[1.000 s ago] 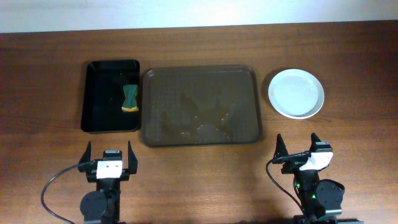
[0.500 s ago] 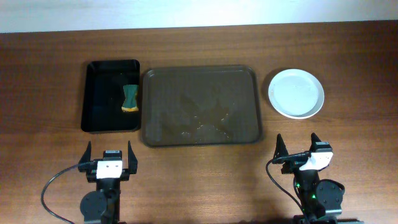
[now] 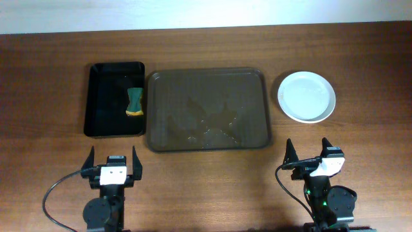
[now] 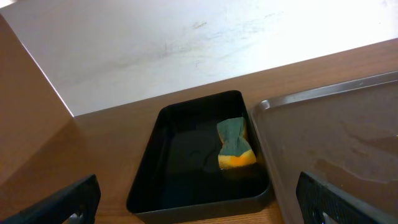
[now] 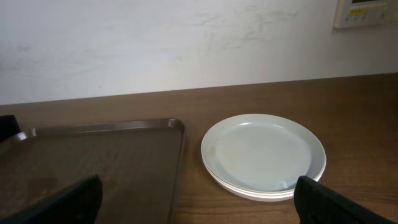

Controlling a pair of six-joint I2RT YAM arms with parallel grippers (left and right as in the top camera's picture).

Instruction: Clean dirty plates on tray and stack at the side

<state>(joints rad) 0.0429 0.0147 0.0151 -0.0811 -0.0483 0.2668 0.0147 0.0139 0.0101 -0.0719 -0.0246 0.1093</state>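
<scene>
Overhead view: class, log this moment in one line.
tray: no plates; plates: stacked right of tray; sponge: in black tray; left claw: open; right claw: open

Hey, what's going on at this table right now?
Nothing is being handled at the moment. The left arm and the right arm sit at the near edge, jaws open and empty. The brown tray holds no plates, only faint smudges. The white plates sit stacked on the table to its right. A sponge lies in the black tray.
</scene>
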